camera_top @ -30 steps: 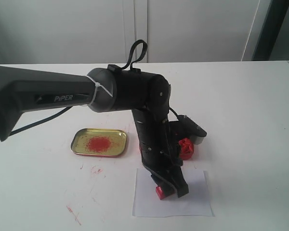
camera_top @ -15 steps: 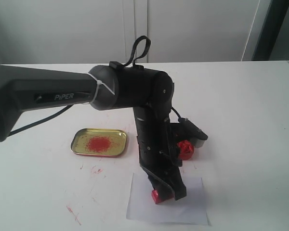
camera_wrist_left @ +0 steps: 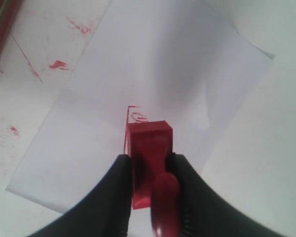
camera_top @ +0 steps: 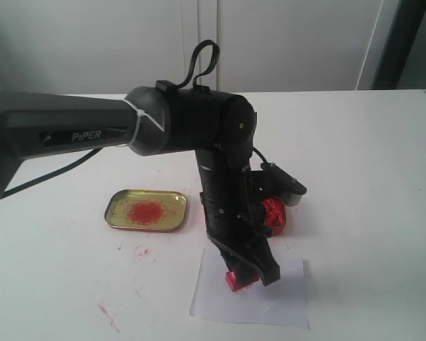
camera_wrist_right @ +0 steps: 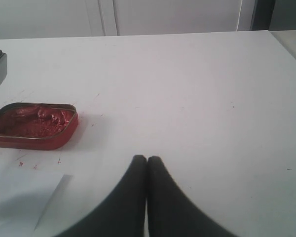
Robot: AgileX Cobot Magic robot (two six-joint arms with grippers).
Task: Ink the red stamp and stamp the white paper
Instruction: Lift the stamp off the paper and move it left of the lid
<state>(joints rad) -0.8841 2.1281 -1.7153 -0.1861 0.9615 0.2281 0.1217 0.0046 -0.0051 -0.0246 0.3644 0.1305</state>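
Ink tin (camera_top: pixel 275 213) mostly hidden behind the left arm (camera_top: pixel 224 192), left hand (camera_wrist_left: pixel 150 160) pinching the red stamp (camera_wrist_left: pixel 149 140) over the white paper (camera_wrist_left: pixel 163 59), perhaps touching it, faint red imprint (camera_wrist_left: pixel 136 116) beside, right hand (camera_wrist_right: pixel 147 163) pressed together.

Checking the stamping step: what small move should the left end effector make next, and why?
Probably lift the red stamp clear and carry it off the white paper: a red imprint already shows just beyond its base, so the left end effector need not press again.
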